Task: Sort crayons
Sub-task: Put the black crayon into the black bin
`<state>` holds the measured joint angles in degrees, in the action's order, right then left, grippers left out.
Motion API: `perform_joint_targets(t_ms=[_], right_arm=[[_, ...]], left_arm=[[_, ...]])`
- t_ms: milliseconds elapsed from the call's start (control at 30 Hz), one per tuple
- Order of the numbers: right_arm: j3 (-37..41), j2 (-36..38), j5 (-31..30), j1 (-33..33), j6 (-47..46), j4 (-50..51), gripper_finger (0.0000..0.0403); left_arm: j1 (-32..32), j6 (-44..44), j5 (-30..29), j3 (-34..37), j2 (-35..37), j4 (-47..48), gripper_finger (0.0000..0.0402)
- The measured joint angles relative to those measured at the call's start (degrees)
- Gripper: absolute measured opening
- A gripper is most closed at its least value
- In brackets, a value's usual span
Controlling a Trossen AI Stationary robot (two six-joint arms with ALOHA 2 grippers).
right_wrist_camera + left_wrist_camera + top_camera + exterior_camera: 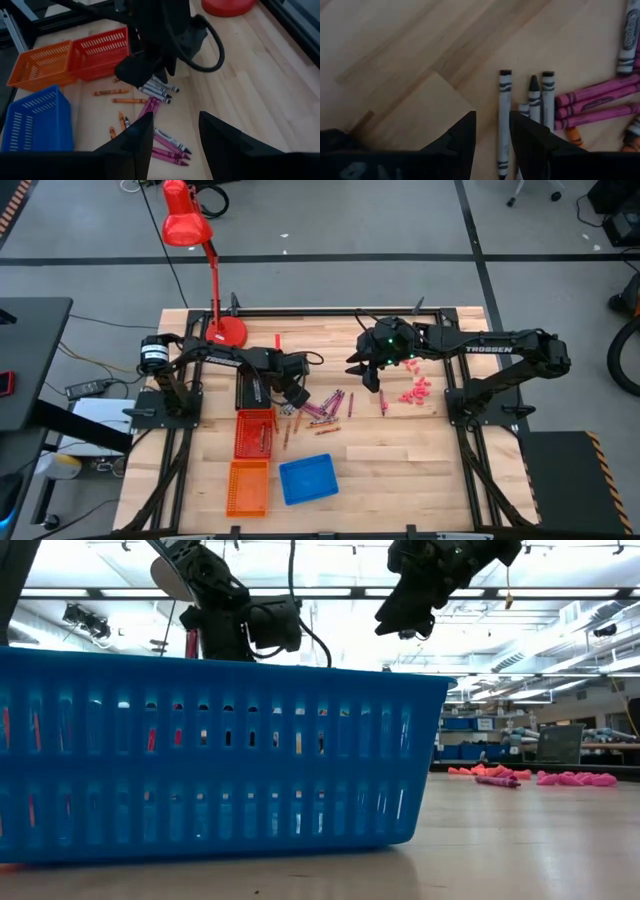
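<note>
A: What is seen nearest the bottom of the overhead frame?

B: A blue basket (308, 479) and an orange basket (248, 487) are set side by side at lower centre, with a red basket (254, 432) just above the orange one. Some crayons appear to be lying in the red one already — the sorting is judged to be under way.

A: And the crayons still loose?

B: The crayons (322, 409) are scattered at mid-frame on the wooden table (420, 470), just right of the red basket. In the left wrist picture a grey crayon (504, 122) is framed between the two dark fingers at lower centre, with more grey ones beside it and pink crayons (597, 102) at the right edge.

A: So which step is in hand?

B: A pick is judged to be lined up. The left gripper (294, 395) is held spread over the left end of the scatter, nothing gripped; a closing on the single grey stick would be called for next — without its neighbours being caught.

A: And the other arm?

B: The right gripper (372, 377) is poised at upper centre-right, tilted downward, jaws apart and empty. Small pink bits (416, 392) lie to its right, and a red lamp (190, 225) stands at upper left.
</note>
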<state>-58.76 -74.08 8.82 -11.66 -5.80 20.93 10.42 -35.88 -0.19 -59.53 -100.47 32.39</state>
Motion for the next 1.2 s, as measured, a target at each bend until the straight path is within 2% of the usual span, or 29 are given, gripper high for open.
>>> perform_joint_targets(t_ms=[500, 733, 1200], right_arm=[[0.00, 0.00, -0.16, -0.02, 0.85, -4.70, 0.0162], [0.00, 0.00, -0.16, -0.02, 1.51, -6.41, 0.0162], [0.00, 0.00, -0.40, -0.13, 1.18, -6.36, 0.0162]], left_arm=[[0.57, 5.71, 3.71, -0.02, 0.00, 0.44, 0.0127], [-1.00, 9.29, 0.05, -0.02, -0.04, 0.47, 0.0127], [-5.11, 11.09, -1.84, -0.15, -2.46, 1.09, 0.0127]])
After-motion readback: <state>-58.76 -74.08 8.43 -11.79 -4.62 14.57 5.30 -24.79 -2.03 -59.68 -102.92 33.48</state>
